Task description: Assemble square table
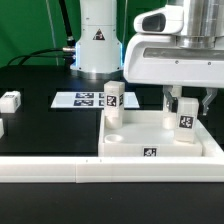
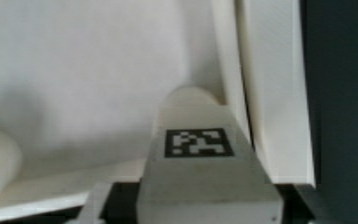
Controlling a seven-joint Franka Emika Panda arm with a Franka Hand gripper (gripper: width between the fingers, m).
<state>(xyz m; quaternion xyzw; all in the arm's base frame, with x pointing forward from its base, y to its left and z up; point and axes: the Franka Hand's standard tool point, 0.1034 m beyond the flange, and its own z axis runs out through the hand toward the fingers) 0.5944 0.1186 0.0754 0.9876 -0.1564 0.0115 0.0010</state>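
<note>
**Seat the Held Leg Straight in the Near Corner**

Nearest the camera, a long white rail (image 1: 60, 172) lay along the tabletop's front edge, just beside it. The tabletop (image 1: 150, 135) sat flat behind the rail, rim upward.

At the tabletop's near corner on the exterior view's right, the gripper (image 1: 187, 104) was closed at a narrow spread on the held leg (image 1: 186, 120). That leg stood upright inside the rim (the wrist view showed its tag square to the camera and the rim running close alongside).

The step, as I judged it, was fixing this leg into its corner hole. Whether its foot had already entered the hole was hidden. To do it well, the leg needed to be kept plumb and pressed down gently while being turned. The grip needed to stay firm, and the fingers needed to stay off the rim.

A standing leg (image 1: 112, 97) was upright at the tabletop's far corner on the exterior view's left. Beyond the tabletop on that side lay the marker board (image 1: 80, 99). Well apart from the tabletop, farther that way, sat a loose leg (image 1: 10, 100).
</note>
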